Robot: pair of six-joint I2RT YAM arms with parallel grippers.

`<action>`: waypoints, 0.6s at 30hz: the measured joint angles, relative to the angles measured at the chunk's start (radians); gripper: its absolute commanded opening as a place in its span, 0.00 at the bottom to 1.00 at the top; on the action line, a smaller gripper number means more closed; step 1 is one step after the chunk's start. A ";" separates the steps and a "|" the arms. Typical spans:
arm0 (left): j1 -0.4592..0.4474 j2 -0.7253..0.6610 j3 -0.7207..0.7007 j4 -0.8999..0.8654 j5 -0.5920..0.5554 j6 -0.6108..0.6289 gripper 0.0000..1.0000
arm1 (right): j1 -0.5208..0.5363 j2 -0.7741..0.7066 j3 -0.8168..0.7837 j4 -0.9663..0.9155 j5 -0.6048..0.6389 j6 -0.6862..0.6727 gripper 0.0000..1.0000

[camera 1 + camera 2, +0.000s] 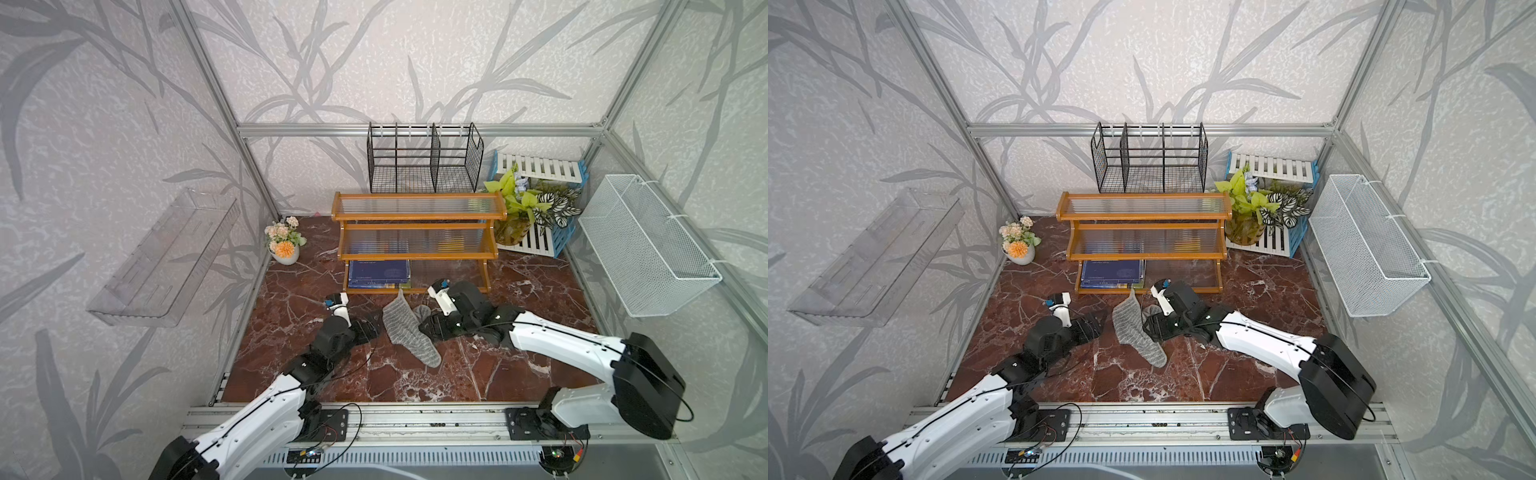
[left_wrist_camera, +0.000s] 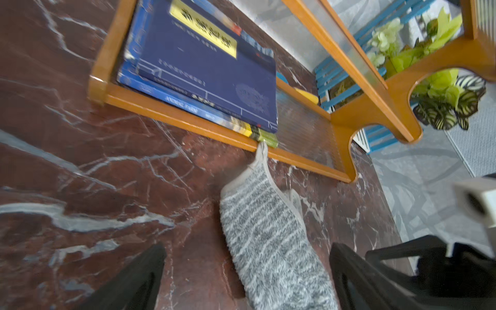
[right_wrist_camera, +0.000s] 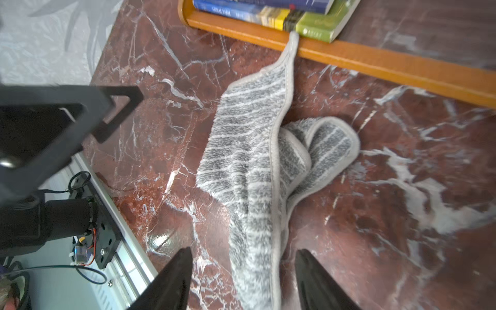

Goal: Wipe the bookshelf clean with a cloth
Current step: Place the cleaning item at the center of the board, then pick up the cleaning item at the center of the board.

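Jaws apart, the left end effector (image 2: 247, 257) and right end effector (image 3: 245, 263) flank the grey striped cloth (image 1: 409, 328), lying loose and crumpled on the marble tabletop (image 1: 478, 382), one corner touching the bottom rail of the wooden bookshelf (image 1: 417, 217); no wiping appears under way.

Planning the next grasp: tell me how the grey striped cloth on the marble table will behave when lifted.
The grey striped fleecy cloth will probably hang limp: it lies folded over itself. Its fuzzy pile likely resists slipping. One corner touches the orange-brown wooden bookshelf, so it may drag.
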 measured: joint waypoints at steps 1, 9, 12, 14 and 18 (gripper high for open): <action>-0.026 0.024 0.000 0.019 -0.004 0.004 1.00 | -0.013 -0.031 -0.007 -0.009 0.009 0.001 0.67; -0.230 0.299 0.085 0.105 -0.048 0.140 1.00 | -0.144 -0.185 -0.113 -0.065 0.023 0.024 0.69; -0.288 0.413 0.138 0.119 -0.080 0.192 0.99 | -0.172 -0.224 -0.153 -0.082 0.020 0.034 0.70; -0.320 0.488 0.169 0.124 -0.101 0.222 0.98 | -0.188 -0.247 -0.169 -0.089 0.016 0.042 0.70; -0.367 0.661 0.254 0.103 -0.148 0.271 0.92 | -0.210 -0.286 -0.189 -0.093 0.004 0.050 0.71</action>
